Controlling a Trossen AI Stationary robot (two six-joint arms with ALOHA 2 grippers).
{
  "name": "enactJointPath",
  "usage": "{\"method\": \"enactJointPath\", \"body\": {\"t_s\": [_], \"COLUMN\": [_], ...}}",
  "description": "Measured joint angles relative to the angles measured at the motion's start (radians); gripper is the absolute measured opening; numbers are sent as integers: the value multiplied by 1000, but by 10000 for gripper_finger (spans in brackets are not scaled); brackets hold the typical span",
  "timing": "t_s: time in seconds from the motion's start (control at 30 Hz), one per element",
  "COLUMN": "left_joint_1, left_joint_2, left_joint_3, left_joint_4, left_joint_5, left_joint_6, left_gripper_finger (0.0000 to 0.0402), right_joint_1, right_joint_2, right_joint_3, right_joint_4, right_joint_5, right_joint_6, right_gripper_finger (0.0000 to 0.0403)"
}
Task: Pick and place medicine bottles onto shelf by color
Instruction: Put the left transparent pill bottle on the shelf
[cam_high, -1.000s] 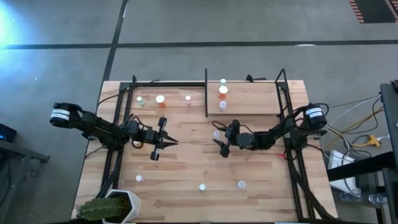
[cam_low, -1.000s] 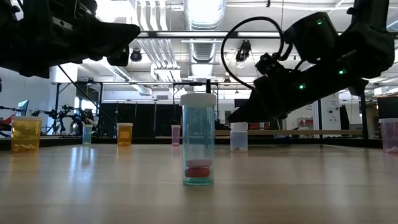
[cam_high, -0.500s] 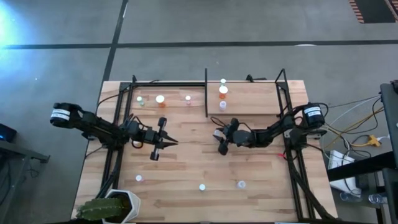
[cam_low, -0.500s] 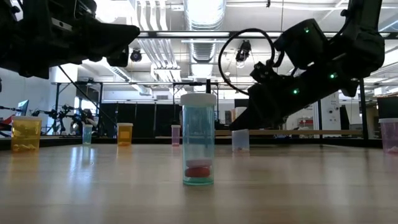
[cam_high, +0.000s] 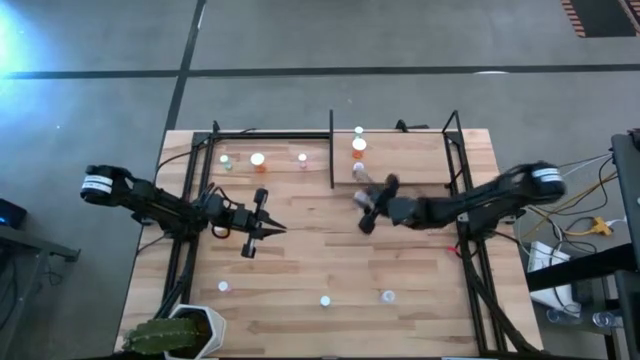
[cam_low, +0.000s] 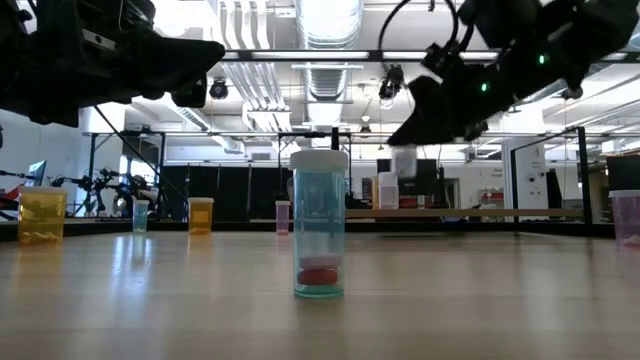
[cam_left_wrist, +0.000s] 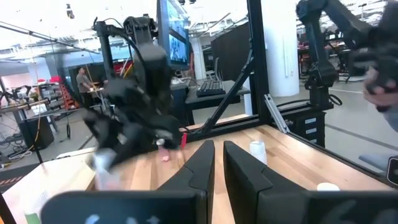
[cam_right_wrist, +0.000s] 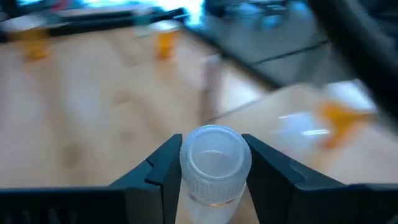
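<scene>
My right gripper (cam_high: 364, 206) is over the middle of the table, shut on a clear medicine bottle (cam_right_wrist: 215, 168) with a white cap, which also shows in the low view (cam_low: 404, 164). My left gripper (cam_high: 268, 228) waits shut over the left half, holding nothing. The shelf (cam_high: 400, 160) is the raised board at the far right, with an upright black bar (cam_high: 332, 150) at its left end. Green (cam_high: 226, 160), orange (cam_high: 258, 160) and pink (cam_high: 302, 158) bottles stand left of the bar. Three bottles (cam_high: 358, 148) stand in a line right of it. My right gripper pinches the clear bottle between its two fingers (cam_right_wrist: 163, 169), on the body's sides just under the white cap (cam_right_wrist: 215, 155). The fingers reach in from the table's right side, slanting a little downward. The bottle is lifted clear of the table, roughly upright (cam_low: 404, 164).
Three loose bottles stand along the near part of the table (cam_high: 222, 286), (cam_high: 325, 300), (cam_high: 387, 296); the middle one is bluish with red pills (cam_low: 319, 225). A potted plant (cam_high: 175, 335) sits at the near left corner. Black frame rods (cam_high: 465, 200) run along both sides.
My right gripper has shut on the clear bottle that stood on the table's middle, then risen with it and drawn toward the far edge and the shelf. The bottle has been lifted clear of the board.
</scene>
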Motion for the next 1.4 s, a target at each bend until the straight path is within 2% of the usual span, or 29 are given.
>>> {"method": "enactJointPath", "body": {"t_s": [0.13, 0.27, 0.47, 0.53, 0.63, 0.87, 1.07, 1.4], "left_joint_1": [0, 0, 0, 0, 0, 0, 0, 0], "left_joint_2": [0, 0, 0, 0, 0, 0, 0, 0], "left_joint_3": [0, 0, 0, 0, 0, 0, 0, 0], "left_joint_4": [0, 1, 4, 3, 3, 2, 0, -1], "left_joint_5": [0, 0, 0, 0, 0, 0, 0, 0], "left_joint_6": [0, 4, 8, 8, 7, 8, 8, 8], "left_gripper_finger": [15, 15, 15, 15, 15, 15, 15, 15], "right_joint_1": [-113, -283, -548, -616, -686, -722, -723, -723], "right_joint_2": [-172, -236, -130, -77, 4, 182, 282, 265], "right_joint_3": [12, 9, 6, 7, 38, 156, 235, 247], "right_joint_4": [-202, -230, -102, -20, 14, 10, -47, -92], "right_joint_5": [64, 26, -159, -210, -275, -327, -319, -260], "right_joint_6": [36, 39, 20, 20, 32, 28, 25, 42], "right_gripper_finger": [132, 136, 139, 139, 139, 140, 140, 141]}}
